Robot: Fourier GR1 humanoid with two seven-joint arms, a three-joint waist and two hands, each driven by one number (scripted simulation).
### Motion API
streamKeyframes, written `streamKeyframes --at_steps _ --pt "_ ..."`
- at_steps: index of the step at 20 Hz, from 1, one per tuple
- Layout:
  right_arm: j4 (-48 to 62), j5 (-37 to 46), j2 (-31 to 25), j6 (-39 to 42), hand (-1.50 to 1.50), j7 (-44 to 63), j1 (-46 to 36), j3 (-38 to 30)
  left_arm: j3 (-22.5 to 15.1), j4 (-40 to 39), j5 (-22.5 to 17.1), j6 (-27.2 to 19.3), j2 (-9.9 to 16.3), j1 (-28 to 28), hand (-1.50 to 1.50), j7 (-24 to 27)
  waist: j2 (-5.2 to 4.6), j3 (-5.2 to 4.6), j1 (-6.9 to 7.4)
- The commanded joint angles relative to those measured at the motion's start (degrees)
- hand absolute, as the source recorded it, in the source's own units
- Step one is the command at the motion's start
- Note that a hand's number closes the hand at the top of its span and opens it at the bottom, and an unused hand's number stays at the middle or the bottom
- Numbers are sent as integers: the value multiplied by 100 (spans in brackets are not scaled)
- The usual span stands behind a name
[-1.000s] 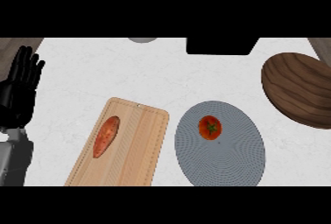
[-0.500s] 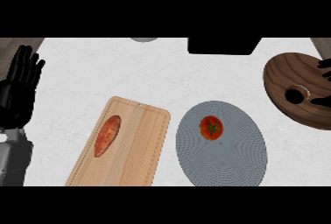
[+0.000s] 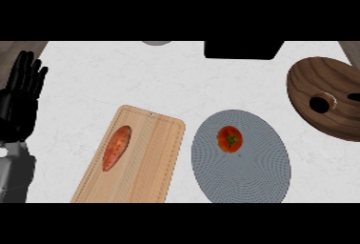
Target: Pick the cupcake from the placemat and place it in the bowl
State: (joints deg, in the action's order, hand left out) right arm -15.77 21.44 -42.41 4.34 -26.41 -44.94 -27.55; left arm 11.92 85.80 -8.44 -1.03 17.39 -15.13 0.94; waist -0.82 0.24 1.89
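Observation:
A tomato (image 3: 229, 138), small, round and red-orange from above, sits on the upper part of the grey oval placemat (image 3: 246, 176). The dark wooden bowl (image 3: 316, 81) lies at the right edge, apart from the placemat. The cupcake, round and dark, lies in the bowl, and a small black tip of my right hand (image 3: 320, 103) shows at the right edge; the remainder of that hand is hidden. My left hand (image 3: 17, 102) rests open at the far left edge, fingers up, far from the cupcake.
A wooden cutting board (image 3: 144, 167) lies left of the placemat with an orange sweet potato (image 3: 116, 147) on it. A black object (image 3: 243, 49) and a grey one (image 3: 156, 43) sit at the counter's far edge.
A second ago nothing black showed on the bowl. Half a second ago larger black shapes of the right hand appeared there; now only a small tip shows. The cupcake has come into the bowl; the tomato and left hand have not moved.

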Motion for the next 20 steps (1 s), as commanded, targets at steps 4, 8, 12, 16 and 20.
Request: streamKeyframes --at_steps 4,8,12,16,20 --pt "449 -649 -768 -92 -150 -105 160 -829 32 7 -28 -25 31 -177 0 -137 -34 10 18" --pt "653 -995 -1413 587 -150 -101 396 -1195 -31 -203 96 -37 -92 -86 0 212 -49 15 -47" --pt "776 -1183 -1502 897 -150 -604 924 -1406 -66 117 21 -39 -125 16 0 6 -38 35 26" --pt "833 -1319 -1928 1467 -150 -745 1296 -1559 23 -30 15 -20 -20 -105 0 9 -55 47 -48" --pt "879 -1406 -1992 1830 -150 -1004 1653 -1654 89 -39 -68 40 -37 4 0 114 -64 61 -53"
